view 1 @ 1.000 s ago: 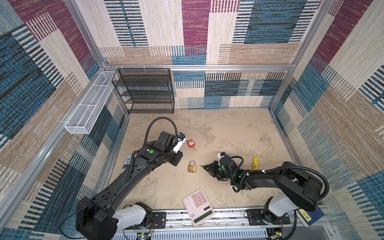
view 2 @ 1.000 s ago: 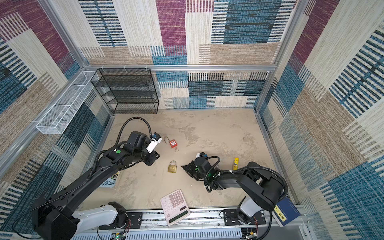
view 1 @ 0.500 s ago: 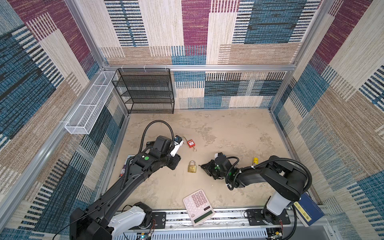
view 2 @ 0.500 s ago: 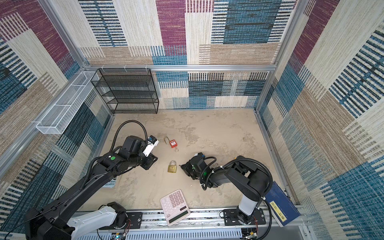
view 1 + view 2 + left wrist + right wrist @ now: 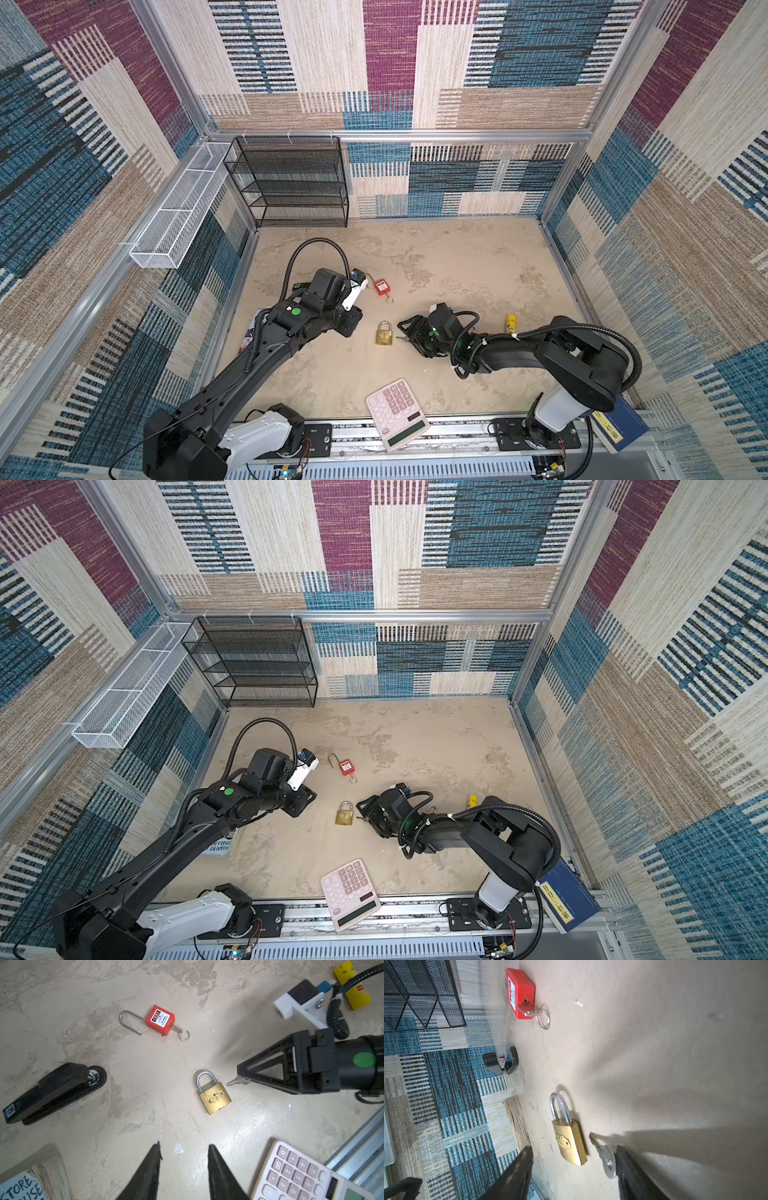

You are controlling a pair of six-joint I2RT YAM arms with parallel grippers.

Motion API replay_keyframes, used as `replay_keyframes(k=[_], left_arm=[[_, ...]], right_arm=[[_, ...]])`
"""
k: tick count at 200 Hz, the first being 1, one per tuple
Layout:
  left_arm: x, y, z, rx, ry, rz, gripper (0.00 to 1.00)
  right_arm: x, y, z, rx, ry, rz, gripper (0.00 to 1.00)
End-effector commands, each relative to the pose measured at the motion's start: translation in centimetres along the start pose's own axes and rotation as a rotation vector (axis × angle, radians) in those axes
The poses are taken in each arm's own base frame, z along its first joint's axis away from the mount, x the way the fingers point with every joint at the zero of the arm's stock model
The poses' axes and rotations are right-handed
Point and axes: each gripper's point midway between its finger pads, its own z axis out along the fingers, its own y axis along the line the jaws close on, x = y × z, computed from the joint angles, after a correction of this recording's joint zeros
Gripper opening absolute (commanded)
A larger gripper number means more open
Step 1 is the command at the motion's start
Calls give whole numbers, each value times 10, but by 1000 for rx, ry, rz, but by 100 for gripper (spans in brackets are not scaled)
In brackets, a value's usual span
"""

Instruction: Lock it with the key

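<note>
A brass padlock [image 5: 385,333] [image 5: 344,815] lies flat on the beige floor, its steel shackle seated in the body [image 5: 216,1098] [image 5: 570,1142]. A small silver key [image 5: 238,1081] [image 5: 607,1157] lies on the floor just right of it, resting against one finger of my right gripper [image 5: 409,334] [image 5: 574,1148]. That gripper is open, its jaws spread wide at the key, just right of the padlock. My left gripper [image 5: 184,1145] [image 5: 351,324] hovers open and empty to the left of the padlock.
A red padlock [image 5: 380,287] [image 5: 160,1020] with open shackle and its own key lies behind. A black stapler [image 5: 54,1093] sits left, a pink calculator [image 5: 397,411] in front, a yellow item [image 5: 511,322] right, a black wire rack [image 5: 291,183] at the back left.
My right gripper has gone from shut to open and let go of the key, which now lies beside the brass padlock. The left arm drew back slightly.
</note>
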Motion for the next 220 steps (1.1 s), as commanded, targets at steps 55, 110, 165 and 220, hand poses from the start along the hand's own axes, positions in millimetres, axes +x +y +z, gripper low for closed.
replay_keyframes(k=[55, 110, 165, 220], left_arm=[[2, 1, 0, -4, 21, -14, 40], [2, 1, 1, -3, 29, -15, 40], [2, 0, 2, 3, 37, -15, 40], [5, 2, -1, -13, 41, -7, 40]], right_arm=[[-18, -14, -11, 100, -88, -55, 88], [-23, -19, -26, 132, -116, -73, 94], [-11, 8, -13, 61, -30, -167, 95], [-25, 23, 3, 10, 34, -223, 95]])
